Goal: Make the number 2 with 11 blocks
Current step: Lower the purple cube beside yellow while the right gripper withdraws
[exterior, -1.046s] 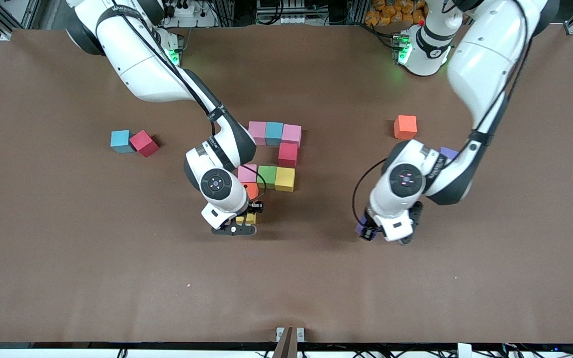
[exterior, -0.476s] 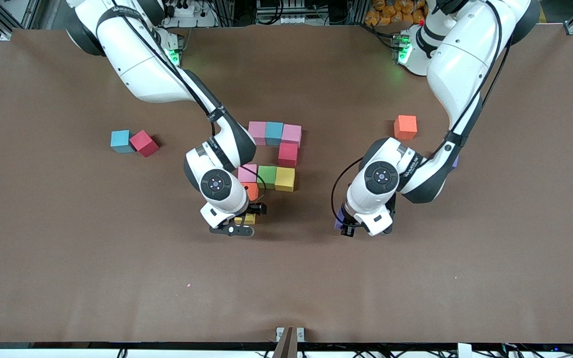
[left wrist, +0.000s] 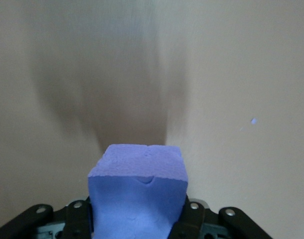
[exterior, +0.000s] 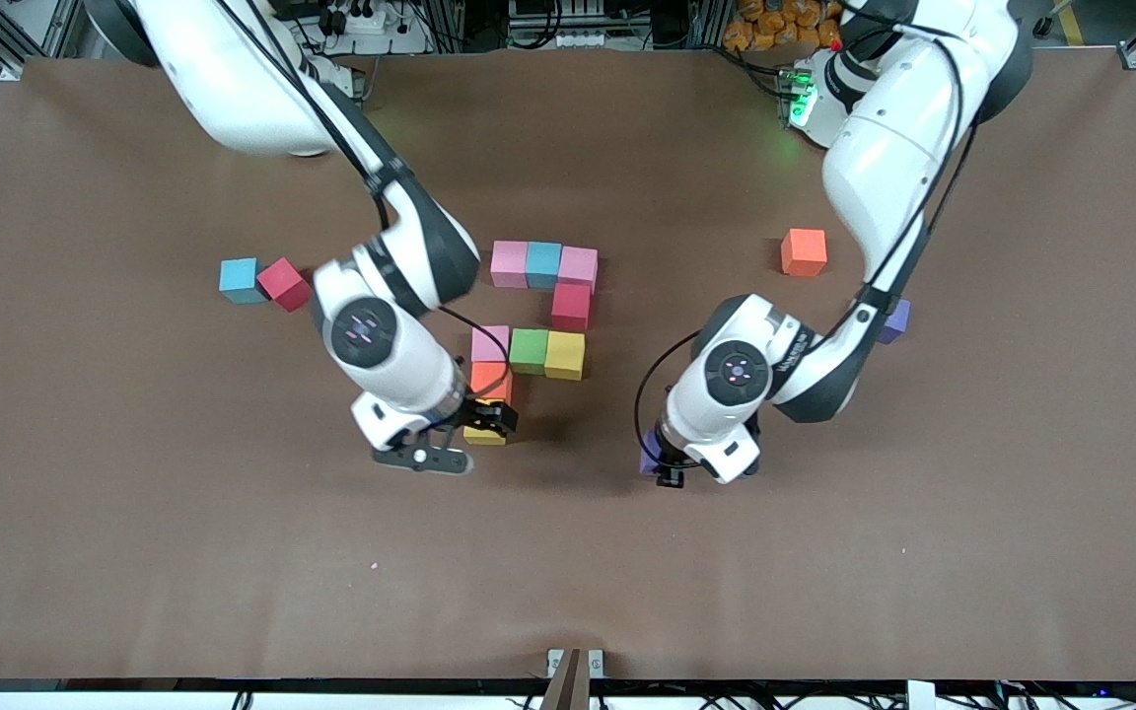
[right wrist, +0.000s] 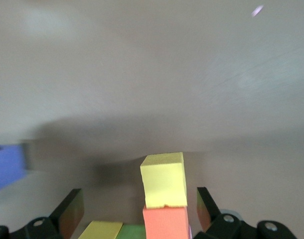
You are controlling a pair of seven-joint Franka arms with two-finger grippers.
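While the right gripper (exterior: 474,426) stands open over the small yellow foam cube (exterior: 485,434) at the digit's foot, the left gripper (exterior: 660,463), clenched on a soft purple foam cube (left wrist: 138,191), hangs toward the left arm's end from it.

On the tabletop (exterior: 134,552), a row of three blocks (exterior: 543,264) lies farthest from the front camera. A single block (exterior: 571,306) touches its end toward the left arm, then comes a second row of three (exterior: 529,350). From that row's end toward the right arm, a column of two blocks (exterior: 491,380) runs nearer the camera, with the right gripper (exterior: 484,422) well above the nearest one, jaws apart. A touching pair of blocks (exterior: 238,280) lies toward the right arm's end; toward the left arm's end sit a lone block (exterior: 804,251) and, nearer the camera, an arm-hidden block (exterior: 895,318). The left gripper (exterior: 662,468) clamps a held block (left wrist: 137,189) over bare tabletop.
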